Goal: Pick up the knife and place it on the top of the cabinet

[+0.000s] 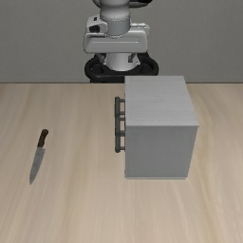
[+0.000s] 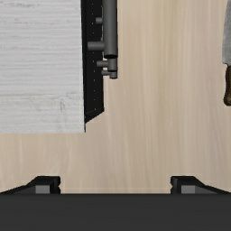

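The knife lies flat on the worktop, well apart from the cabinet, out on the side its handles face. The dark grip is the end farther back and the blade the end farther forward, at a slight slant to the cabinet's front. Nothing touches it.

By my judgement the task is at its opening step, the reach toward the knife, with no grasp made yet. The gripper is released: its fingertips stand wide apart with bare worktop between them. It hangs high up behind the cabinet, roughly in line with its handles.

The next move calls for travelling forward and out to the side the handles face until the knife sits between the fingers. The wrist needs little or no turn for the fingers to close across the knife's narrow width, and the gripper must come down low, since the knife is thin and flat on the wood. The grip end looks the safer place to take hold.

The exterior view gives the knife whole, its slant, the full gap to the cabinet and the arm behind it. The wrist view gives the finger spread and the cabinet's top and handles from above, plus a sliver of the knife beyond those handles.
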